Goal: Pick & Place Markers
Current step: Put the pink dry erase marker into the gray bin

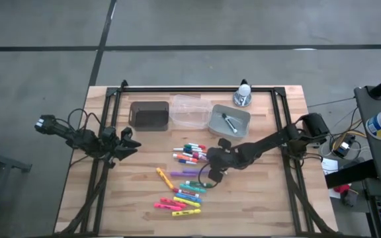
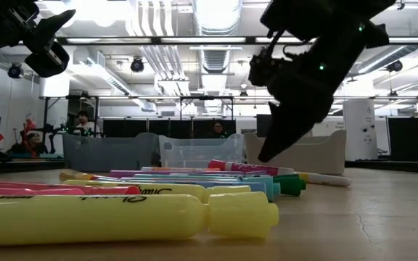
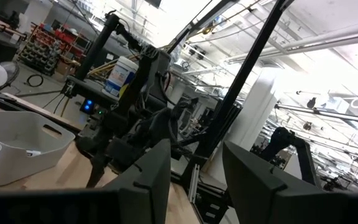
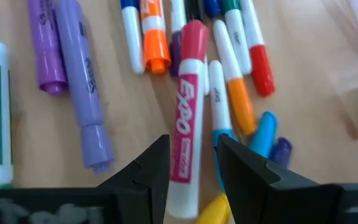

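Note:
Many markers [image 1: 185, 178] lie scattered on the wooden table, one group near the middle and another toward the near edge. In the low view a yellow marker [image 2: 122, 214] lies closest. My right gripper [image 1: 211, 177] hangs low over the middle group and is open. In its wrist view its fingers [image 4: 194, 146] stand on either side of a white Expo marker with a red cap [image 4: 186, 112]. My left gripper [image 1: 132, 142] waits open above the table's left side [image 3: 196, 155]. My right gripper comes at the red-capped marker slanting from above, its fingers lying along the marker's white body [image 4: 182, 162]. One finger [image 4: 157, 162] is right beside the body and a gap shows at the other. I cannot tell whether it touches.
Three bins stand in a row toward the far edge: a dark one [image 1: 149, 114], a clear one [image 1: 190, 111] and a light grey one [image 1: 230, 129] with a marker inside. A small white lamp-like object [image 1: 244, 92] stands behind them. Purple and orange markers [image 4: 79, 93] lie close around the gripper.

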### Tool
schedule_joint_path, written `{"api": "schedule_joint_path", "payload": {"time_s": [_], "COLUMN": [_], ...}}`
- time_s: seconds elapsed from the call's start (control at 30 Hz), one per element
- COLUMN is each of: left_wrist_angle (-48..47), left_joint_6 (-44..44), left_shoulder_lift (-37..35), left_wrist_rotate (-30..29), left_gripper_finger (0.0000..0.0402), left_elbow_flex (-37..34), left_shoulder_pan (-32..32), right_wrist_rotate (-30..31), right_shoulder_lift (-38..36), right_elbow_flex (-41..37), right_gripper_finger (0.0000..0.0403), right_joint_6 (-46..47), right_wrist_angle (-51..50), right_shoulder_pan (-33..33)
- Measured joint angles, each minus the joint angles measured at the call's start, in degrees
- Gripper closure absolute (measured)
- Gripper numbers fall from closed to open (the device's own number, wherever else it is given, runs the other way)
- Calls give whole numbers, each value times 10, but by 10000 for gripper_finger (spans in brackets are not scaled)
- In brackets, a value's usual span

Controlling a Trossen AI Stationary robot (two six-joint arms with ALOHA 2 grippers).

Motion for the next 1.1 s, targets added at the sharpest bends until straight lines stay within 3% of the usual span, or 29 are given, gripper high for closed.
{"api": "schedule_joint_path", "payload": {"time_s": [0.3,0.63,0.8,1.1], "left_wrist_angle": [0,0,0,0], "left_joint_6": [-1,-3,-4,-7], "left_shoulder_lift": [2,3,3,3], "left_wrist_rotate": [0,-1,-1,-2], "left_gripper_finger": [262,262,262,262], "left_elbow_flex": [0,0,0,0], "left_shoulder_pan": [0,0,0,0], "right_wrist_rotate": [-4,-14,-12,95], "right_shoulder_lift": [43,41,40,40], "right_elbow_flex": [16,32,58,139], "right_gripper_finger": [287,340,340,338], "right_joint_6": [-12,-18,-25,-25], "right_wrist_angle": [-2,-21,-57,-198], "right_shoulder_pan": [0,0,0,29]}}
